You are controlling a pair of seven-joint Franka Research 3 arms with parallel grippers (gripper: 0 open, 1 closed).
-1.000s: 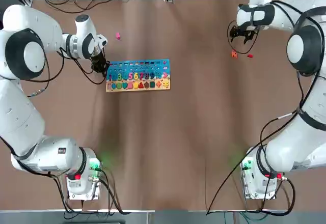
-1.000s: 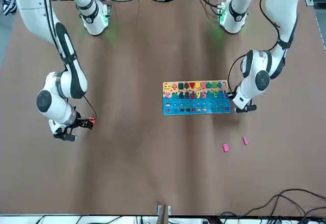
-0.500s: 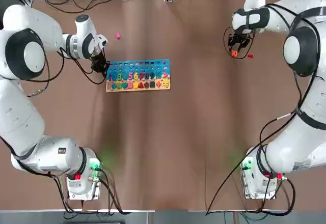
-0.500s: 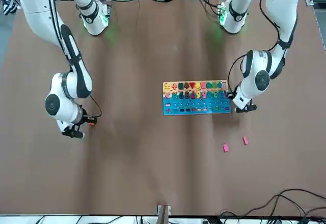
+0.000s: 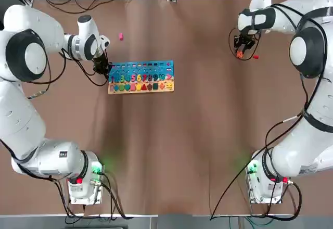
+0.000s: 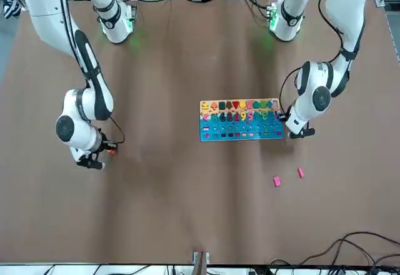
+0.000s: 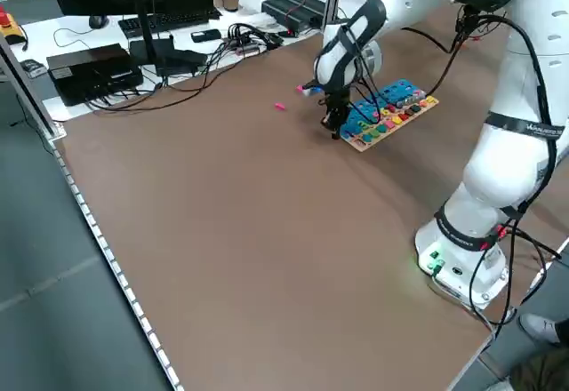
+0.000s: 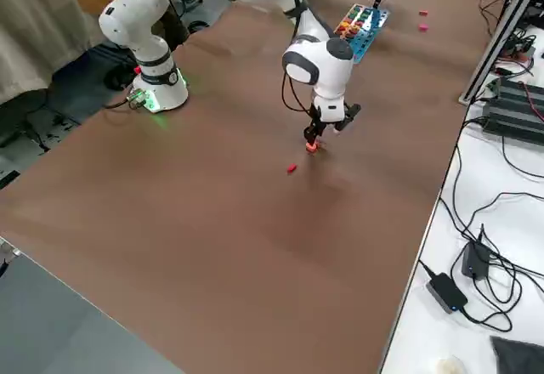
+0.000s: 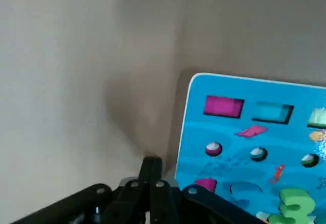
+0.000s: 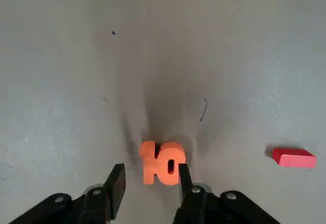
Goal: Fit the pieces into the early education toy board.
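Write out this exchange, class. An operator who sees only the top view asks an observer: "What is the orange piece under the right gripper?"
Observer: The right wrist view shows an orange "10" lying face up, with the right gripper low over it.
Operator: I see one pink piece. Are there more?
Observer: Yes. The front view shows one pink piece and a second pink piece close together, apart from the toy board.
Operator: What about the left gripper?
Observer: In the left wrist view the left gripper is shut, beside the board's end.
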